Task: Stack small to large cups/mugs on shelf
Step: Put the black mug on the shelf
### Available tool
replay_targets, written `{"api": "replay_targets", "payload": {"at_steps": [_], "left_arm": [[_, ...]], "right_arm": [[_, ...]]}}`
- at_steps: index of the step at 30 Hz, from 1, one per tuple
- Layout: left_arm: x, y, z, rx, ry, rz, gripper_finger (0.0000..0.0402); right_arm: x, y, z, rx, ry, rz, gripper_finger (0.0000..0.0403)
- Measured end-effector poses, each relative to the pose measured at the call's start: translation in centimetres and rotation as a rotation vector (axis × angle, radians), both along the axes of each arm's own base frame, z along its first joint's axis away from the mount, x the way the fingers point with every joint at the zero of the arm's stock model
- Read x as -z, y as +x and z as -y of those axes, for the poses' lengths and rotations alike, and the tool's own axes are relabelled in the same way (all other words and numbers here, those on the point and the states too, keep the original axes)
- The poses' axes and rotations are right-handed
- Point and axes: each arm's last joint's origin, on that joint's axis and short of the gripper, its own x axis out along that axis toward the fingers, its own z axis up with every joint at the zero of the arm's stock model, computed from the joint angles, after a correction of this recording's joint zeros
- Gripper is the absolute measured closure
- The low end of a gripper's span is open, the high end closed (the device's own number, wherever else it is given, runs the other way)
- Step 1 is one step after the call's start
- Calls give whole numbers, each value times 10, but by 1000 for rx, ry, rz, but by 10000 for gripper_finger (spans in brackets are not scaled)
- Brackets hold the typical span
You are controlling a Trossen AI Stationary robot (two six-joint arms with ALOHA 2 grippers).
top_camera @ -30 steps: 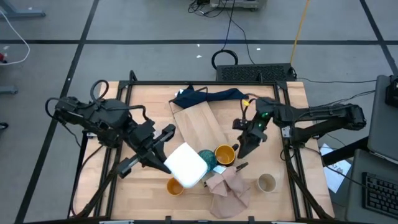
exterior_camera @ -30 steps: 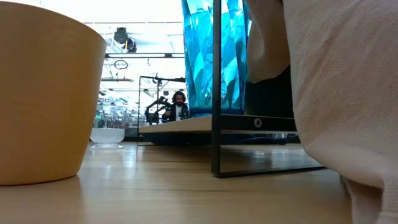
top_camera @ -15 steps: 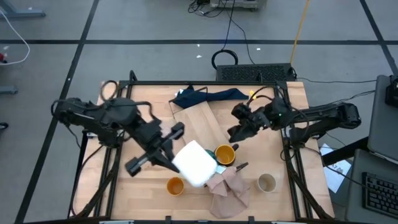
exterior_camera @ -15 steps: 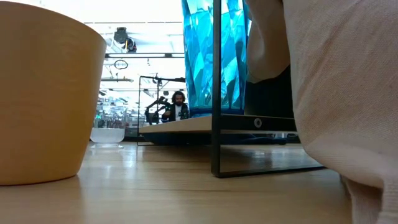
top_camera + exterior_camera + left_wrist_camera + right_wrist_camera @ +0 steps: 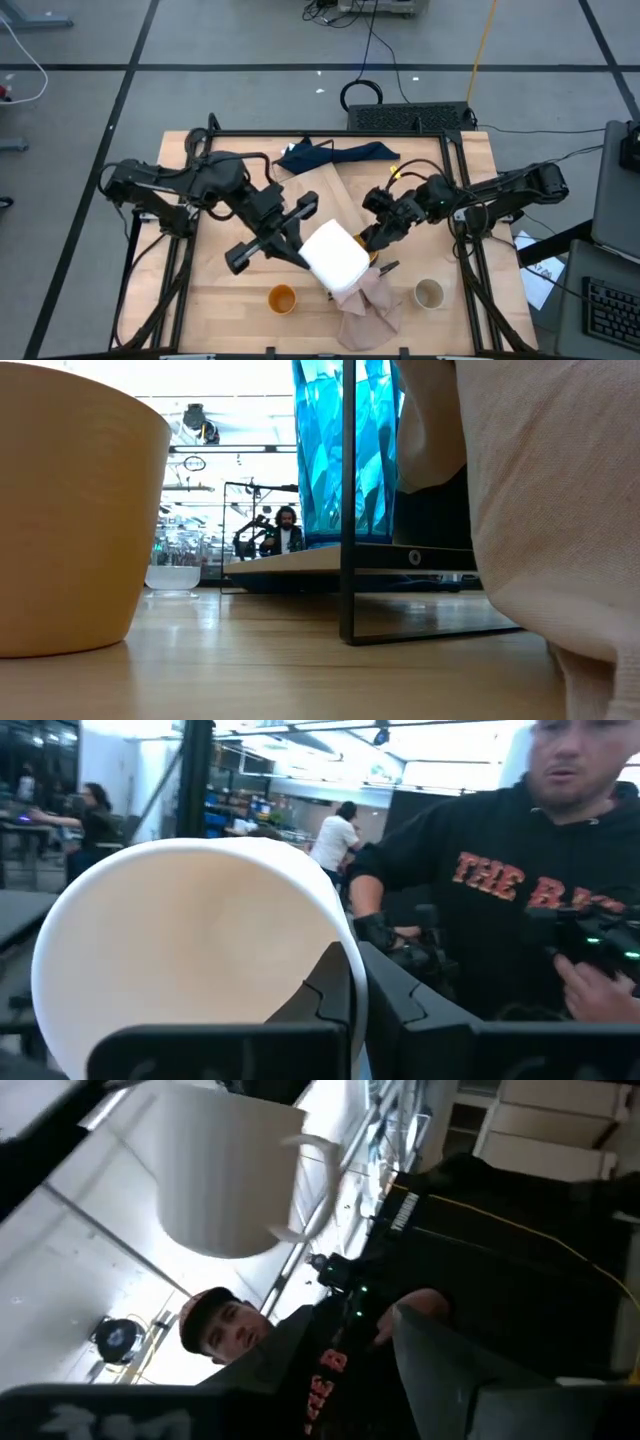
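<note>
Early stage: nothing looks stacked on the shelf [image 5: 318, 195] yet, at frame centre. Left tool [image 5: 300, 240] grips the white mug [image 5: 336, 259] by its rim, lifted mid-frame, hiding the teal and mustard cups. Orange cup [image 5: 282, 298] lower centre-left and beige-grey cup [image 5: 429, 294] lower right sit on the worktop [image 5: 225, 300]. Right tool [image 5: 375, 236] just right of the mug; it is part open. Since earlier frames, the white mug has moved right and the right tool has come in toward it.

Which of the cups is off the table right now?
The white mug: the left pincer grips its rim, holding it up. The orange cup and beige-grey cup stand on the table.
</note>
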Motion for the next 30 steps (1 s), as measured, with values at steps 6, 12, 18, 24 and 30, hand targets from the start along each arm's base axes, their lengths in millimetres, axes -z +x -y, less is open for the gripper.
{"api": "replay_targets", "payload": {"at_steps": [6, 12, 18, 24, 30], "left_arm": [[8, 12, 0, -5, -6, -23, 390], [16, 21, -2, 8, -12, -58, 392], [23, 30, -4, 22, -20, -86, 394], [23, 35, -12, 9, -31, -59, 384], [21, 36, -21, 11, -34, -52, 395]], "right_arm": [[5, 5, -1, 36, 2, -8, 259], [6, 6, 0, 56, 6, -9, 259], [5, 6, -2, 68, 25, -11, 259], [6, 4, -13, 34, 25, -19, 259], [6, 3, -21, 45, 38, -20, 259]]}}
